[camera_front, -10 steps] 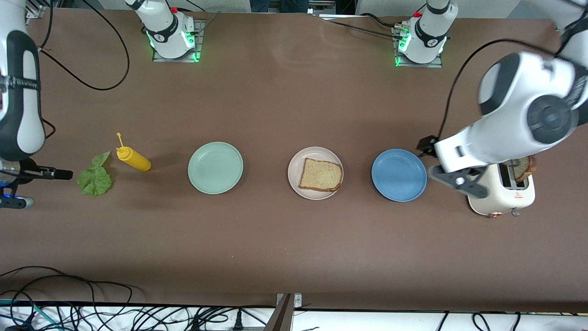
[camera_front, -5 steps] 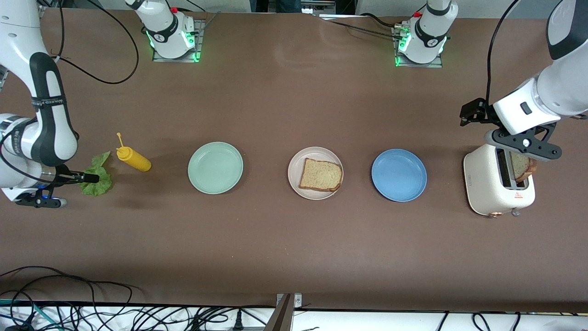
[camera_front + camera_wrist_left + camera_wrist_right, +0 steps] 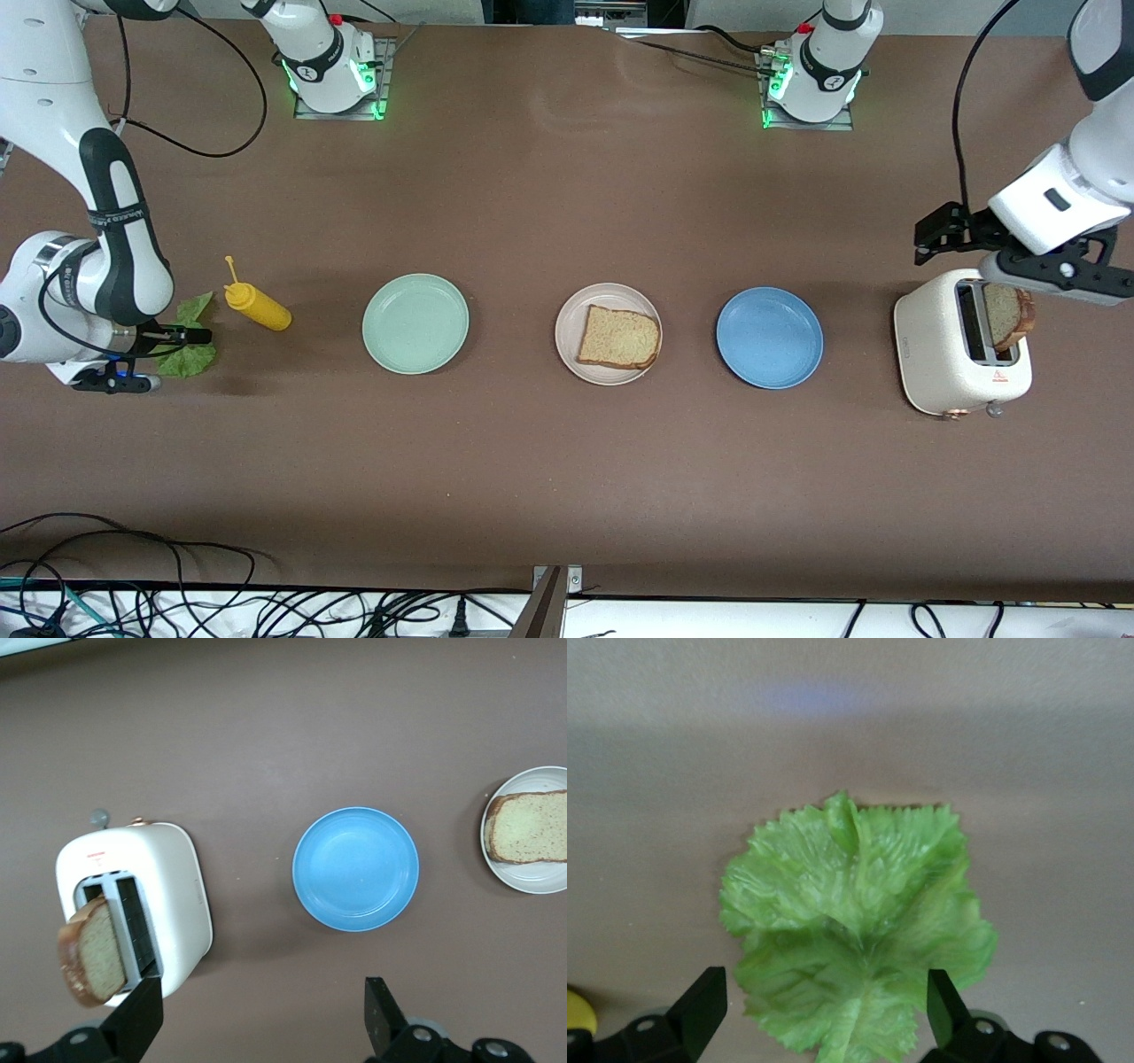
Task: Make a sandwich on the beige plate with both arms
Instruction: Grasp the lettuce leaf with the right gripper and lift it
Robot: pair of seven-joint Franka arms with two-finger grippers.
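The sandwich is only begun: one bread slice (image 3: 619,338) lies flat on the beige plate (image 3: 568,321), which sits mid-desk between the mint plate (image 3: 415,322) and the blue plate (image 3: 769,337). The lettuce (image 3: 188,353) lies flat on the desk (image 3: 567,478) toward the right arm's end, just beside the yellow bottle (image 3: 257,307). The second slice (image 3: 1007,316) stands on edge in a slot of the toaster (image 3: 961,354) at the left arm's end, its upper part sticking out.

The right gripper (image 3: 819,1014) hangs low over the lettuce, jaws spread wide and holding nothing; the leaf's stem end lies between the fingertips in the right wrist view. The left gripper (image 3: 266,1023) hovers over the toaster's top, also spread and empty, one finger (image 3: 137,1014) well above the standing slice; it does not touch the toaster.

The lettuce looks thin, light and floppy, so I judge it will droop and fold when lifted; a pinch near the thicker central rib, pressing down to the desk, seems safest. The bread is likely light, soft and crumbly: take the exposed top edge across its flat faces with a gentle squeeze and lift straight up, or the crust may catch in the slot.
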